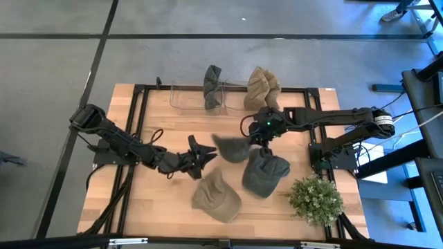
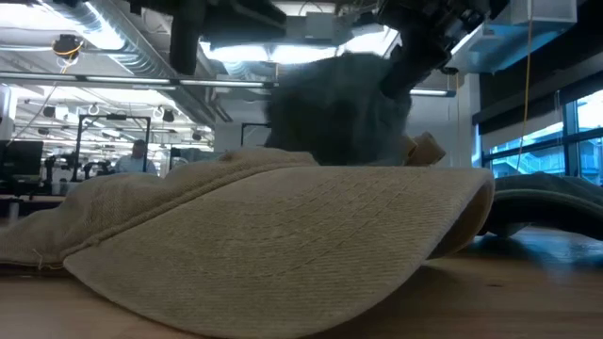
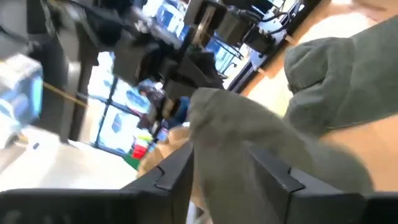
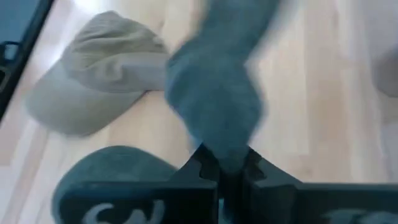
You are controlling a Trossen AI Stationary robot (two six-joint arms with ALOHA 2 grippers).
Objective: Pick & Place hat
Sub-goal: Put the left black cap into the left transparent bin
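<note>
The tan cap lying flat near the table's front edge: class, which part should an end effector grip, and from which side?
Grip the tan cap by its brim, probably from above: the crown lies slumped on the wooden table, while the flat brim offers a thin edge to pinch.

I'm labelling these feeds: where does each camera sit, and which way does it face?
High: overhead, straight down on the table; both arms show.
Low: table height, level across; tan cap fills it, an arm above.
Left wrist: past the left gripper, open around the grey hat.
Right wrist: down past the right gripper, shut on that hat.
All four share the grey hat.
</note>
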